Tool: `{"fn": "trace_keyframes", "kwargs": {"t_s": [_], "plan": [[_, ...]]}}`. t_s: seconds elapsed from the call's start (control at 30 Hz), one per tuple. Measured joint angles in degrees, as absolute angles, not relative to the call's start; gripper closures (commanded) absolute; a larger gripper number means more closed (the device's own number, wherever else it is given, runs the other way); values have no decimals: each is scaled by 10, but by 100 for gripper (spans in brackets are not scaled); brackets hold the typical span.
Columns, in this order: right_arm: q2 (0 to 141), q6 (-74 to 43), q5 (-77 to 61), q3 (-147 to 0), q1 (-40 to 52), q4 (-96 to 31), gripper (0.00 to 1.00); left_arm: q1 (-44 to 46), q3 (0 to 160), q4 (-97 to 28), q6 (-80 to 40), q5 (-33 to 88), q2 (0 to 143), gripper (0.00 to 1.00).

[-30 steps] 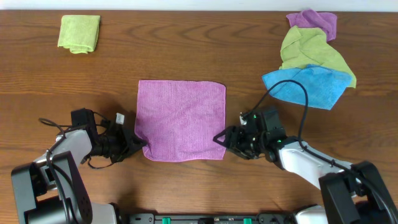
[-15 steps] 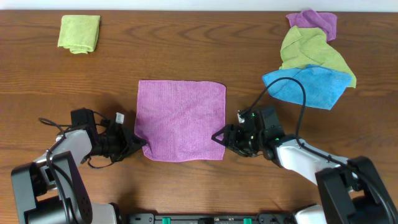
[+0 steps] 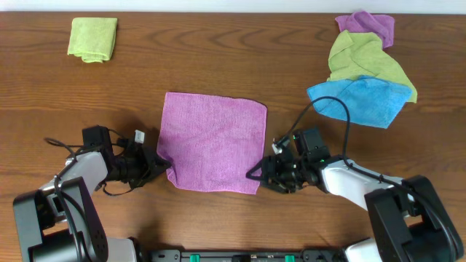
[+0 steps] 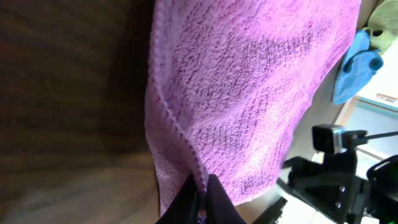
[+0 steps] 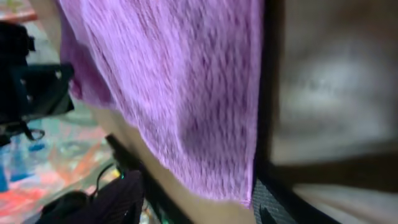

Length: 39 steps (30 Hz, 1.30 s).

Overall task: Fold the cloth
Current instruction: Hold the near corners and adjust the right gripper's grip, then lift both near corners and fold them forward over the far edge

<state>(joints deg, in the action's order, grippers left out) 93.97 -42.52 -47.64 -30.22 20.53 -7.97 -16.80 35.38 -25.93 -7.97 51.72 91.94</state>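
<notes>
the orchid-pink square microfibre cloth (image 3: pixel 212 142) lies spread flat in the middle of the wooden counter (image 3: pixel 218 51). my left pincer (image 3: pixel 166 166) is clamped together on its near left corner, pinching the hem. my right pincer (image 3: pixel 255 175) sits at the near right corner, jaws apart, the corner between them.

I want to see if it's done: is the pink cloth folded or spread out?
Spread out. The pinkish-purple cloth lies as one open square, nothing doubled over.
</notes>
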Motion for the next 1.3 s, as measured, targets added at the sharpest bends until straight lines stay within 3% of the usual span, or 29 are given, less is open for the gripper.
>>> {"fn": "trace_keyframes", "kwargs": {"t_s": [0.33,0.6,0.8,1.1,1.3], "plan": [[945,-418,-502,-299,205,-80,40,-168,354,-250,-92,521,919,94],[957,-425,-504,-287,212,-58,66,-168,354,-250,-92,522,919,95],[965,-429,-484,-279,227,-53,97,-168,354,-248,-93,522,919,94],[966,-424,-482,-282,229,-55,98,-168,354,-241,-105,527,919,94],[972,-405,-463,-326,236,-128,98,-166,354,-237,-105,543,919,94]]}}
